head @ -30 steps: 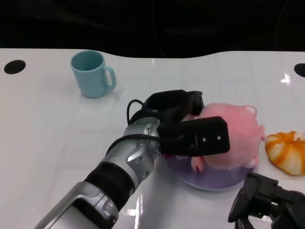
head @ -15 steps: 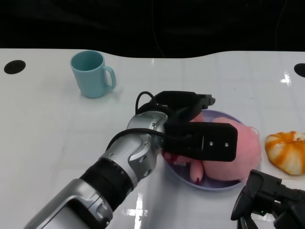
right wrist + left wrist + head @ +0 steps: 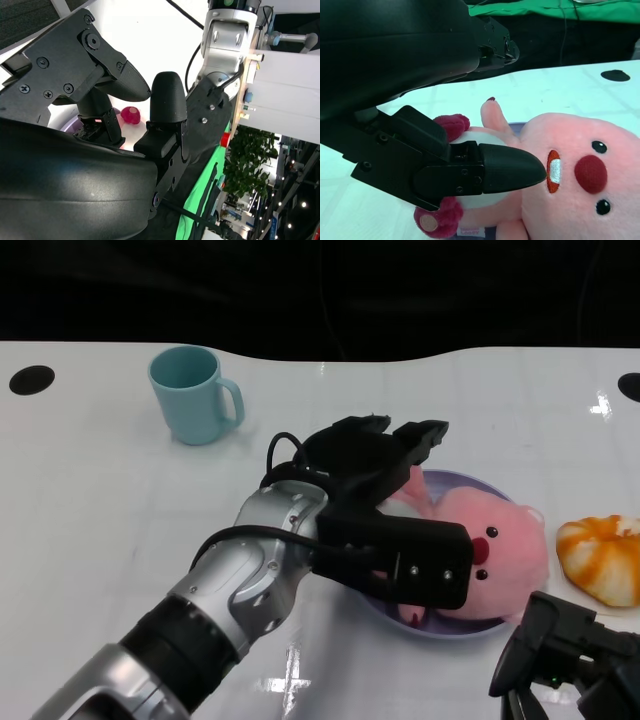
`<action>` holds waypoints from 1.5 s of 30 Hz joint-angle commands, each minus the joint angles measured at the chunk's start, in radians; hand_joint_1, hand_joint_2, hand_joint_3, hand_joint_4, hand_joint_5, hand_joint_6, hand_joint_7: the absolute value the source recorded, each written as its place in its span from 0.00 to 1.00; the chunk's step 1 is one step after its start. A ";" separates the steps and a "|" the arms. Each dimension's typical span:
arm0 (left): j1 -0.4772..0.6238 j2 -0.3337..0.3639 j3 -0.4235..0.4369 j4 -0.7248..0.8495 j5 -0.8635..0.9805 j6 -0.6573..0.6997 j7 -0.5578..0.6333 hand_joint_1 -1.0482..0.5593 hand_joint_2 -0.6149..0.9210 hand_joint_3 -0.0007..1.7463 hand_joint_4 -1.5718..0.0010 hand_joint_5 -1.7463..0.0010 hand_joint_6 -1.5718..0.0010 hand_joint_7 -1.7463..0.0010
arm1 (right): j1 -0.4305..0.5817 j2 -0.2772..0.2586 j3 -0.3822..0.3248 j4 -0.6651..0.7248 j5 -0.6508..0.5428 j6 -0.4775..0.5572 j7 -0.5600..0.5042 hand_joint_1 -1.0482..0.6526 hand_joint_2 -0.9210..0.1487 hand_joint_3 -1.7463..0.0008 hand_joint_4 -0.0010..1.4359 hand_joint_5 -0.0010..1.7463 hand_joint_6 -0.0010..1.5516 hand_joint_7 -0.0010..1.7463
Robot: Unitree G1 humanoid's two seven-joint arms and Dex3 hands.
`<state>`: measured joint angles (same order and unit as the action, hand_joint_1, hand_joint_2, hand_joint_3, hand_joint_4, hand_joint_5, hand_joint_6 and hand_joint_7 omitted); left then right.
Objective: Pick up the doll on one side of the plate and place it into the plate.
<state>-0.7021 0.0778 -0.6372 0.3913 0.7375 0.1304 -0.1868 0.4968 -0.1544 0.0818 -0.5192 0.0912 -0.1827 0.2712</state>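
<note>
Now the pink doll (image 3: 500, 560) lies in the lilac plate (image 3: 452, 483), its face turned up and one arm raised toward the plate's far rim. Over the plate's left half hangs the left robot hand (image 3: 385, 495), fingers spread and holding nothing; in the left wrist view one black fingertip (image 3: 512, 169) sits just in front of the doll's white belly, and whether it touches cannot be told. The right robot hand (image 3: 570, 665) stays raised at the counter's (image 3: 120, 500) near edge, just near of the plate, and its fingers are closed. Right of the plate lies an orange-and-white ring toy (image 3: 602, 558). Well left and beyond the plate stands a teal mug (image 3: 192, 395), upright, handle to the right.
</note>
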 commanded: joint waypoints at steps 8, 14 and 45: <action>0.181 0.153 0.160 -0.318 -0.157 -0.103 -0.089 0.03 1.00 0.43 0.97 0.98 0.98 0.99 | -0.009 -0.009 -0.008 0.011 0.012 -0.004 0.004 0.52 0.47 0.18 0.49 1.00 0.39 0.90; 0.280 0.186 0.263 -0.410 -0.325 -0.149 -0.146 0.14 1.00 0.34 0.94 0.95 0.93 0.97 | -0.015 -0.008 -0.008 0.020 0.015 -0.004 0.007 0.53 0.47 0.19 0.49 1.00 0.39 0.90; 0.832 0.058 0.578 -0.665 -1.075 -0.104 -0.143 0.58 0.71 0.73 0.54 0.19 0.57 0.28 | -0.019 -0.012 -0.011 0.016 0.014 0.006 0.008 0.51 0.47 0.18 0.48 1.00 0.38 0.90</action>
<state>0.1099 0.1372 -0.0718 -0.2399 -0.3055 -0.0112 -0.3345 0.4771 -0.1548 0.0791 -0.5031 0.1033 -0.1692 0.2793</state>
